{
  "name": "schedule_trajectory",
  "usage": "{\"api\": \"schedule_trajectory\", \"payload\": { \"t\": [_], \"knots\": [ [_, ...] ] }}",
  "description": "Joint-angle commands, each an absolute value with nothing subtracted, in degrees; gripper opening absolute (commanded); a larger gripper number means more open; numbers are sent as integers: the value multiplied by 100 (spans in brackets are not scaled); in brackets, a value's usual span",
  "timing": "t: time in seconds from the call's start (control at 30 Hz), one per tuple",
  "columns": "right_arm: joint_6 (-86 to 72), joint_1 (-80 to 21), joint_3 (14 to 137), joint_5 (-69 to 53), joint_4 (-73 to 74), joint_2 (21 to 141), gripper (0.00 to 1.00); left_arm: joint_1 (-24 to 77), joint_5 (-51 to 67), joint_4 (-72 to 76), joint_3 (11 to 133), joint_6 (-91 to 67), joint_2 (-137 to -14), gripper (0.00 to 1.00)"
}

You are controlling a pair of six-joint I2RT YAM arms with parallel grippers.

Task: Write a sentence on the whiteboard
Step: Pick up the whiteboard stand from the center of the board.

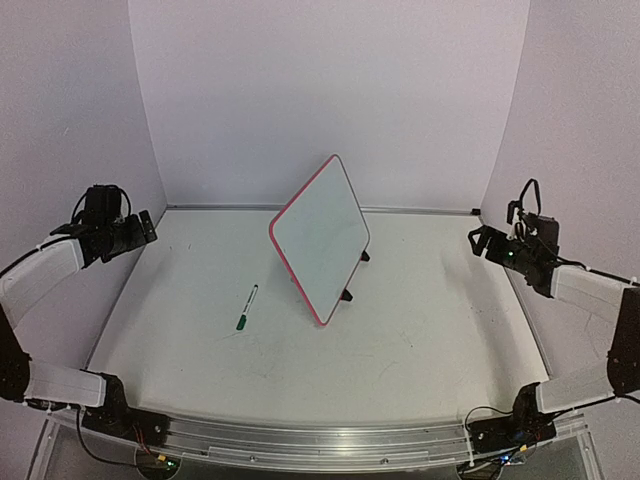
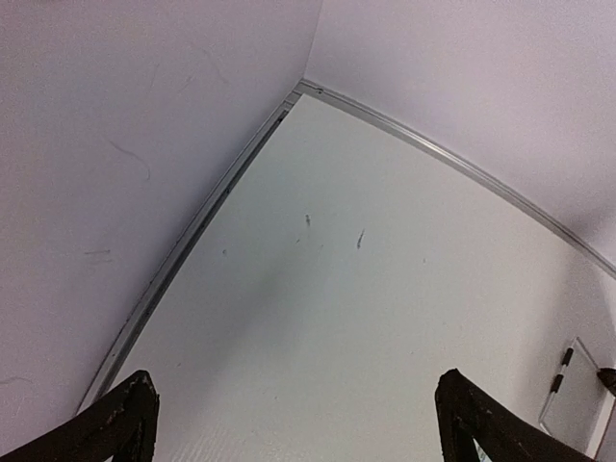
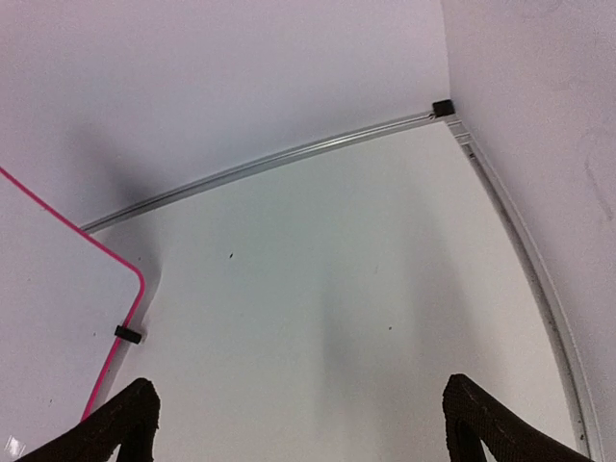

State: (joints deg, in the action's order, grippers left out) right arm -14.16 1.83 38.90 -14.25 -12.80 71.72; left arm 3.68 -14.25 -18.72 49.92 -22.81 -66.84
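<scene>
TOP VIEW
Whiteboard point(image 1: 320, 238): stood tilted on the table point(image 1: 430, 340) at mid-table, a little toward 12 o'clock. It is rimmed in red, and its face is seen as plain white.
Feet point(image 1: 347, 295): two small black ones are seen at the board's 4 o'clock edge, resting on the table.
Marker point(image 1: 246, 308): laid flat on the table at 8 o'clock of the board, near it but apart. It is touched by neither arm.
Left gripper point(image 1: 146, 227): held above the table's 9 o'clock edge, well apart from board and marker.
Right gripper point(image 1: 480, 240): held above the 3 o'clock edge, well apart from the board.

LEFT WRIST
Left gripper point(image 2: 295, 390): spread wide, with nothing grasped. Its two dark fingers point(image 2: 125, 419) are seen at 7 and 5 o'clock, with bare table between them.
Rail point(image 2: 192, 241): a metal strip is run along the foot of the walls, bent at the 12 o'clock corner.
White panel point(image 2: 577, 395): cut off by the frame at 4 o'clock and fitted with small black pieces. Whether it is the board cannot be told.

RIGHT WRIST
Right gripper point(image 3: 298, 390): released and spread wide, with only table seen between the fingers.
Whiteboard point(image 3: 48, 308): seen at 9 o'clock, with its red rim, a rounded corner and one black foot in view. It is clear of the fingers.
</scene>
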Motion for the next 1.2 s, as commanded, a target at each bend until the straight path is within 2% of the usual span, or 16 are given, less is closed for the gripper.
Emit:
{"api": "schedule_trajectory", "payload": {
  "t": [0.0,0.17,0.27,0.4,0.57,0.77,1.17],
  "knots": [
    [-1104,117,4366,-2623,-1045,7491,98,342,-719,-3113,6308,-2118,-6812,99],
    [-439,-855,4762,-2223,-566,7938,98,343,204,-3728,7413,-1189,-7224,99],
    [-292,-1502,4941,-2266,-606,8349,95,338,96,-3544,7456,-951,-7350,100],
    [-114,-2094,5225,-2381,-669,9053,88,333,184,-2871,6906,-882,-7412,100],
    [185,-2629,5698,-2504,-669,9906,73,329,528,-2712,6637,-716,-7458,99],
    [461,-3094,6151,-2392,-696,10724,60,332,826,-2645,6567,-765,-7580,100],
    [568,-3778,6407,-2071,-1207,11589,42,333,875,-2692,6589,-788,-7638,99]
  ]
}}
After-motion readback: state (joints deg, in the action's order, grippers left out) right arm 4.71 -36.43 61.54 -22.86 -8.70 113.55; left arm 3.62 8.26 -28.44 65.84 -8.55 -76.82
